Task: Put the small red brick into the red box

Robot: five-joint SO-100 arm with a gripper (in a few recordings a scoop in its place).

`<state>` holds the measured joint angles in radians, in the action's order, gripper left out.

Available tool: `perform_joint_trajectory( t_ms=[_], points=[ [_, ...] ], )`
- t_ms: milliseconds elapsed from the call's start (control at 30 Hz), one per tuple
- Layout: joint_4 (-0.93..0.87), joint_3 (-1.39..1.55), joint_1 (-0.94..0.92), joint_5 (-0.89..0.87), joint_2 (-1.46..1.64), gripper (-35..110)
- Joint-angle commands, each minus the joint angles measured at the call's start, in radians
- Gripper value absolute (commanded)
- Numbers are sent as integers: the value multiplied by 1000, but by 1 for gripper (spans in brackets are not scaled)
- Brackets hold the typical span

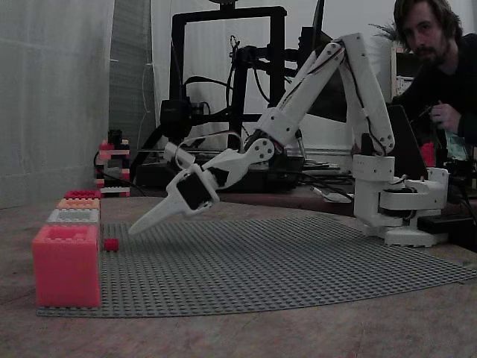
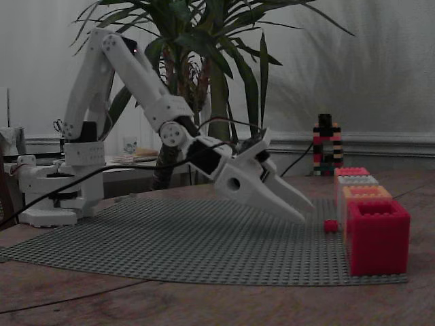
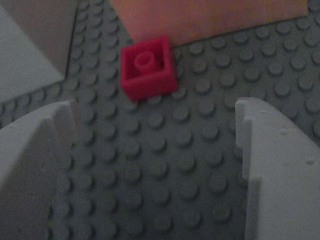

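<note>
Wrist view first: we see the end effector (image 3: pixel 155 165) with its two white fingers (image 3: pixel 35 155) spread well apart and nothing between them, only the grey studded baseplate (image 3: pixel 200 165) below. The small red brick (image 3: pixel 148 67) lies on that plate ahead of the fingertips, clear of both and nearer the left finger's side of the picture, hollow underside facing up. Just beyond the brick we see an orange wall (image 3: pixel 210 17), close to it; we cannot tell whether the two touch.

From one fixed view we see the white arm (image 1: pixel 328 82) reaching down and to the left, the end effector (image 1: pixel 141 226) tilted with its tip low over the baseplate (image 1: pixel 283 261) and near the small red brick (image 1: pixel 111 244), not touching it. The brick sits just beside a row of boxes along the plate's left edge: a coral-pink box (image 1: pixel 66 265) nearest the camera, then a pale grey one (image 1: pixel 74 216), an orange one (image 1: pixel 78 203) and the red box (image 1: pixel 82 194) farthest back. The baseplate lies on the brown counter (image 1: pixel 246 332). A person (image 1: pixel 440 67) sits behind the arm's base at the right.

From the other fixed view we see the end effector (image 2: pixel 299 207) pointing down to the right, its tip just left of the small red brick (image 2: pixel 330 226), which rests on the plate beside the row of boxes. The red box (image 2: pixel 351 172) stands at the near end of that row, well apart from the brick. A green plant (image 2: pixel 211 61) stands behind the arm
</note>
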<state>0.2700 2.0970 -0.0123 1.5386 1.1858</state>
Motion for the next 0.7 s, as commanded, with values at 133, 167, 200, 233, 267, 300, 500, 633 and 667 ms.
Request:
perform_joint_trajectory(
  t_ms=[133,167,200,233,267,300,500,633,667],
  points=[
    [43,-92,8,-23,-5,33],
    [46,-95,12,-26,-9,33],
    [51,-97,15,-28,-12,33],
    [58,-97,20,-28,-17,33],
    [66,-97,23,-28,-21,33],
    [72,-97,28,-29,-26,33],
    [92,-130,40,-44,-57,33],
    [72,-146,49,-48,-63,32],
    [74,-147,52,-51,-66,32]
  ],
)
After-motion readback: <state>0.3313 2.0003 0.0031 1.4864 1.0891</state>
